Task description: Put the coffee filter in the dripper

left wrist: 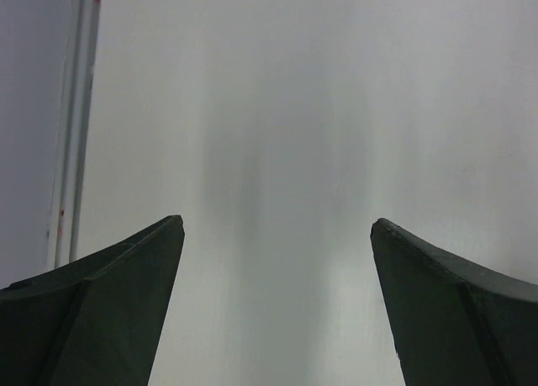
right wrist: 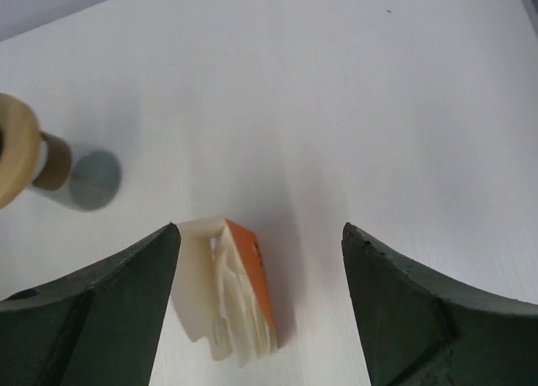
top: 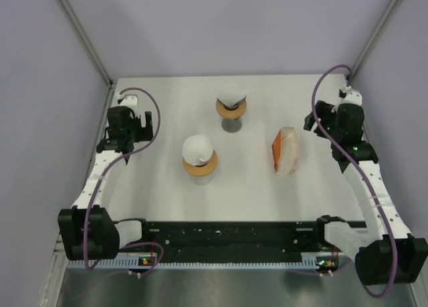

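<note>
Two drippers stand mid-table, each a tan ring on a small stand. The near dripper (top: 199,164) has a white coffee filter (top: 198,147) sitting in it, and the far dripper (top: 231,109) also carries a white cone (top: 231,93). A stack of white filters with an orange side (top: 285,150) lies right of centre. My right gripper (top: 322,122) hovers to its right, open; in the right wrist view the stack (right wrist: 229,298) lies between and below the right gripper's (right wrist: 261,228) fingers, untouched. My left gripper (top: 128,128) is open at the left edge; in its wrist view the left gripper (left wrist: 277,222) frames bare table.
The far dripper's ring (right wrist: 15,155) and grey base (right wrist: 92,181) show at the left of the right wrist view. A metal rail (left wrist: 71,125) and the enclosure wall run along the left side. Walls close in the table at the back and sides.
</note>
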### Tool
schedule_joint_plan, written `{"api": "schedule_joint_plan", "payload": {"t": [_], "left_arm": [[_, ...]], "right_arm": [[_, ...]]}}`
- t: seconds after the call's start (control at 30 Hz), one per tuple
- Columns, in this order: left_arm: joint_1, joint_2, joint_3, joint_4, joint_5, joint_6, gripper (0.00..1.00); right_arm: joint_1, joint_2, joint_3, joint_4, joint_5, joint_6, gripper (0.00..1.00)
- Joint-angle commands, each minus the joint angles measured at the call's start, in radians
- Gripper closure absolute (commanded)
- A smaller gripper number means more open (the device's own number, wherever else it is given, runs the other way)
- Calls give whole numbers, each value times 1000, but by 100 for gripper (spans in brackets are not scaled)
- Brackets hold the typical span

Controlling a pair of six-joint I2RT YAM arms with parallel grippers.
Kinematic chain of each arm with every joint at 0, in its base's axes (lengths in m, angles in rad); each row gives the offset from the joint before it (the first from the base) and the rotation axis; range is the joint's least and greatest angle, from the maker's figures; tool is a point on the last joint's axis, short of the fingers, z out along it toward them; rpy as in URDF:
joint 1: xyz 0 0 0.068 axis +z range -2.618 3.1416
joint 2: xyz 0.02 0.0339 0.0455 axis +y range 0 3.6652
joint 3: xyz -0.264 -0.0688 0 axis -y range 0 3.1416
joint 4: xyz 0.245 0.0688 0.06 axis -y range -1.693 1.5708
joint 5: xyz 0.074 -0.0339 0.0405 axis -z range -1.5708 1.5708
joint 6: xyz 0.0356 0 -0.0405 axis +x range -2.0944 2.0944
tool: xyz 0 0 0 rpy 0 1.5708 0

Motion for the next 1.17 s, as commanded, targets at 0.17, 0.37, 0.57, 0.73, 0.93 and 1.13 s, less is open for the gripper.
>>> {"api": "schedule_joint_plan", "payload": {"t": [0.17,0.37,0.57,0.73,0.93,1.13], "left_arm": [[55,31,-269,555,-45,75,1],[58,74,-369,713,-10,20,1],[57,87,-442,799,10,-25,1],[57,95,-452,784,21,-92,1],[57,101,-459,785,65,-120,1],[58,101,-450,759,81,-140,1]], "right_arm": [[-223,-14,-224,160,70,42,20],[-230,-20,-342,270,115,21,20],[-230,-28,-457,411,119,-1,20],[-230,-22,-520,477,98,-7,20],[-230,-17,-548,519,96,-13,20],[-230,-16,-562,545,72,-16,19]]}}
